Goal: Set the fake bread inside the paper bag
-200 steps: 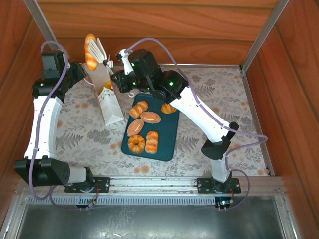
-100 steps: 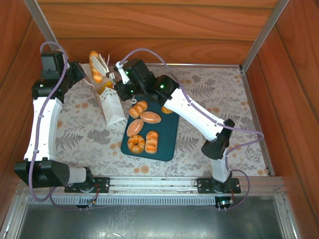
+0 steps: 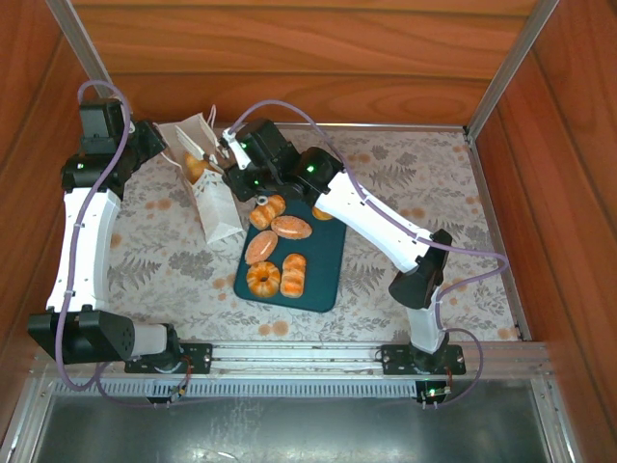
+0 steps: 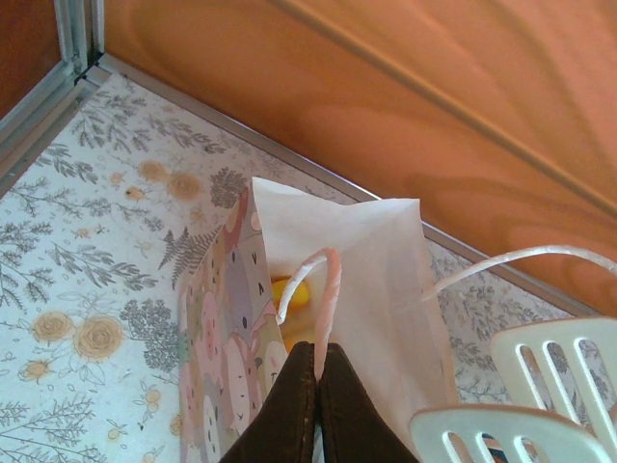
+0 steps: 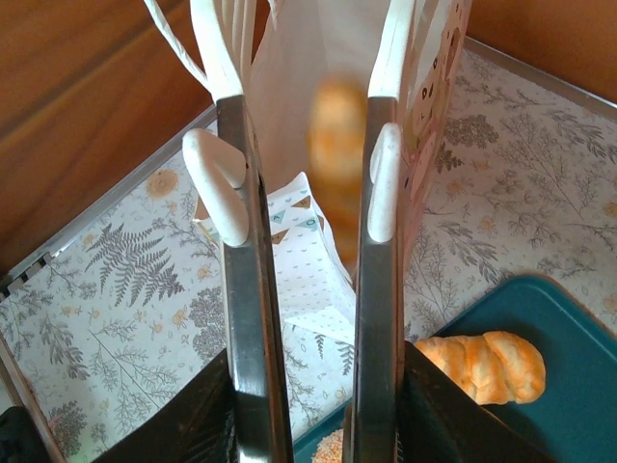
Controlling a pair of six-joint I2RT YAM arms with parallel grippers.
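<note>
Evidently six glossy orange-brown toy breads [image 3: 291, 228] await mid-frame; right gripper [image 5: 304, 96] gapes, perhaps dropping one, left gripper [image 4: 318, 381] pinches the upper-left white paper bag [image 3: 218, 208].

Floral table [image 3: 463, 193]: tray [image 3: 324, 262], paper bag [image 3: 218, 208]

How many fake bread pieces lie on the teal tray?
6: croissant roll, oval bun, second oval bun, pumpkin bun, ridged roll, sixth piece half-hidden under the right arm. More may be hidden.
</note>
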